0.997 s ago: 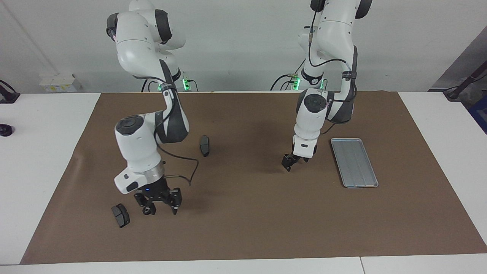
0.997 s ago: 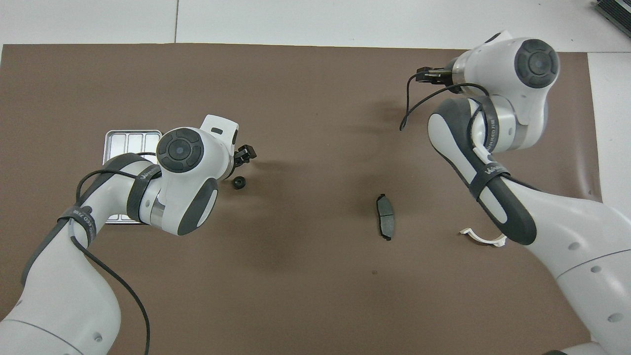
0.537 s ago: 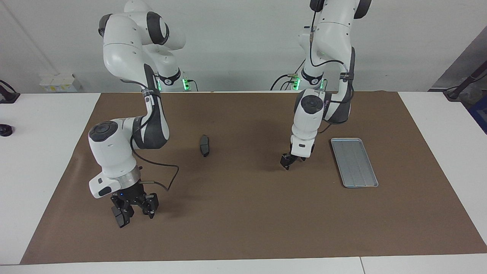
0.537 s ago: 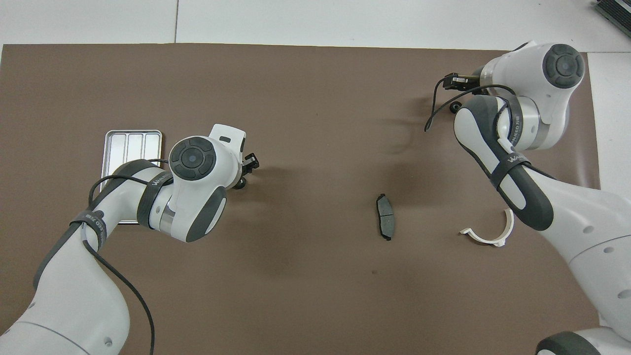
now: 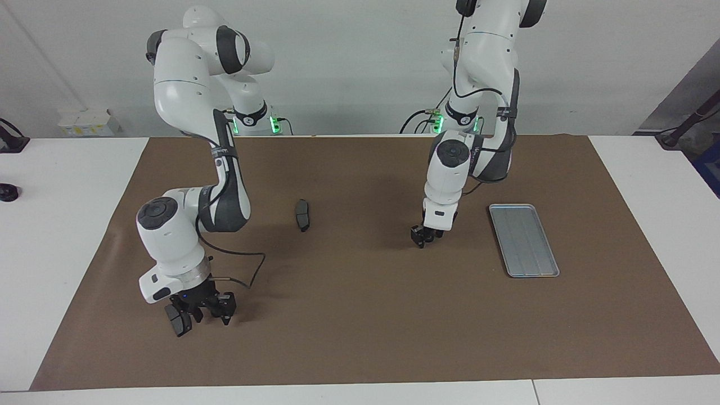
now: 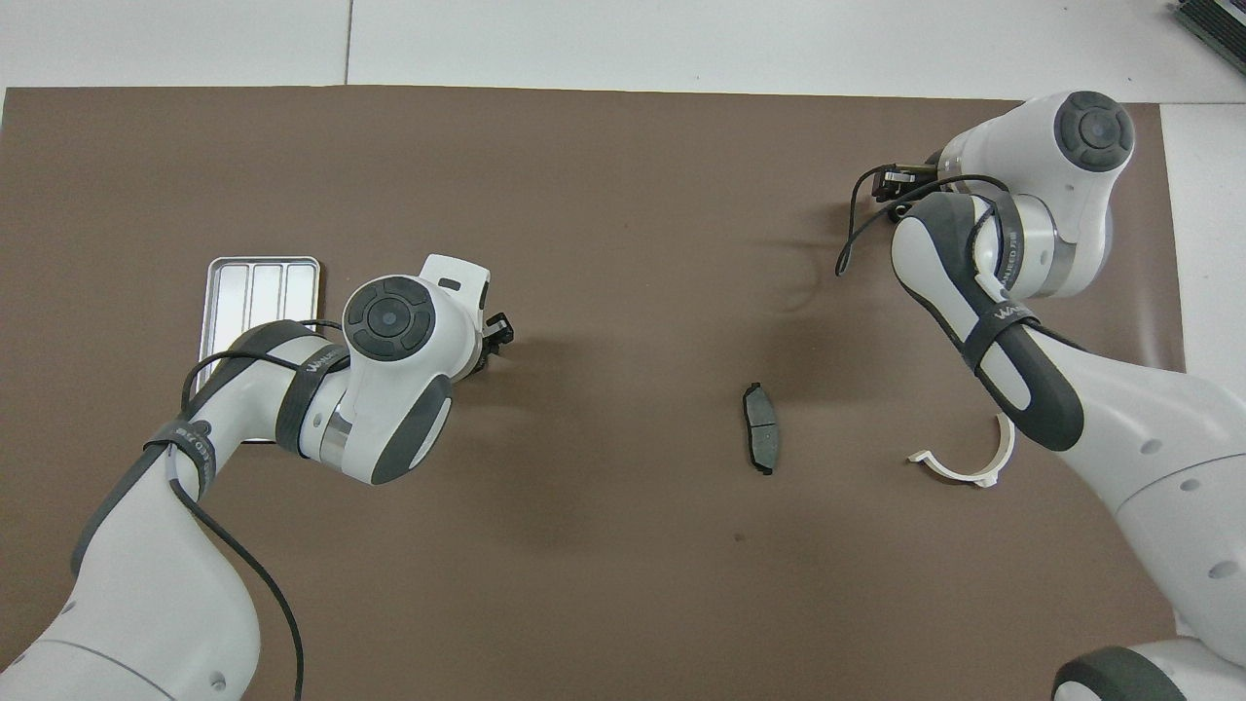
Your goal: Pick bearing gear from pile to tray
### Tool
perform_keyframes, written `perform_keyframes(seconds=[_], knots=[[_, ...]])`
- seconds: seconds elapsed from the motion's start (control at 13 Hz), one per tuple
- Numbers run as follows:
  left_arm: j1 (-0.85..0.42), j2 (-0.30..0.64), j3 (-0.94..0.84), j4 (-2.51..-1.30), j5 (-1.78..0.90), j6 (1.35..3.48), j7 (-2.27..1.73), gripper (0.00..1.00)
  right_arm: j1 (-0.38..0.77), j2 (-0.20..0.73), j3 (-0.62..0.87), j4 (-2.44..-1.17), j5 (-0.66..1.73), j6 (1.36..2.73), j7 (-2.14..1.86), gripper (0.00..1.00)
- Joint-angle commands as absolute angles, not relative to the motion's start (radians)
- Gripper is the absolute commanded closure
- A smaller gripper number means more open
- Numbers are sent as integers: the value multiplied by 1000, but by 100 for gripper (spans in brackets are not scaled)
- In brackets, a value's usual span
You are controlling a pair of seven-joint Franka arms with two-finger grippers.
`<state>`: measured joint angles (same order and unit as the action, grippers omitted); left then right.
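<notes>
Facing view
Left gripper (image 5: 423, 238): low over the brown mat (image 5: 360, 315), near the middle of the table and beside the tray; whether its fingers are apart or hold anything cannot be told.
Right gripper (image 5: 199, 312): down at the mat near the table's edge farthest from the robots, toward the right arm's end; fingers spread, one at a dark grey brake pad (image 5: 179, 322), grip not clear.
Tray (image 5: 523, 239): flat silver-grey rectangle, rounded corners, low rim, lengthwise ridges; lies toward the left arm's end, nothing seen in it.
Second brake pad (image 5: 302, 215): dark, curved, alone on the mat between the two arms.
Gear: no gear can be made out here.

Overhead view
Left gripper (image 6: 494, 334): its black tips show past the white wrist, just beside the tray (image 6: 255, 287); the gear is hidden under it or cannot be seen.
Right gripper (image 6: 891, 182): mostly covered by its own arm.
Second brake pad (image 6: 760, 440): mid-mat, lying alone.
White half-ring bracket (image 6: 964, 461): open curve, nearer the robots, by the right arm.
</notes>
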<state>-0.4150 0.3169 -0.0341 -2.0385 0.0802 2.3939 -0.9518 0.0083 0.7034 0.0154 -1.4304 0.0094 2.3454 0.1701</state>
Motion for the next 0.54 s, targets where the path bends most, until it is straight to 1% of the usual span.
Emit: perform_keyframes(seconds=[0.0,0.15,0.23,0.31,0.38,0.46], knots=[[-442,281,-25,-2072,97,2373,-977,32,-5,693,23,-1451,2,2324,167,50],[-442,281,-25,-2072,97,2381,-977,46,-5,689,21,-1463,2,2316,167,51],[-440,282,-23,-2071,95,2384,-977,56,-5,687,21,-1465,2,2315,167,55],[-437,282,-21,-2069,95,2387,-970,88,-3,686,21,-1466,2,2310,169,61],[-428,285,-21,-2060,97,2385,-935,100,-3,686,21,-1466,2,2303,172,71],[-417,285,-20,-2045,95,2375,-895,100,-3,684,21,-1466,3,2293,173,84]])
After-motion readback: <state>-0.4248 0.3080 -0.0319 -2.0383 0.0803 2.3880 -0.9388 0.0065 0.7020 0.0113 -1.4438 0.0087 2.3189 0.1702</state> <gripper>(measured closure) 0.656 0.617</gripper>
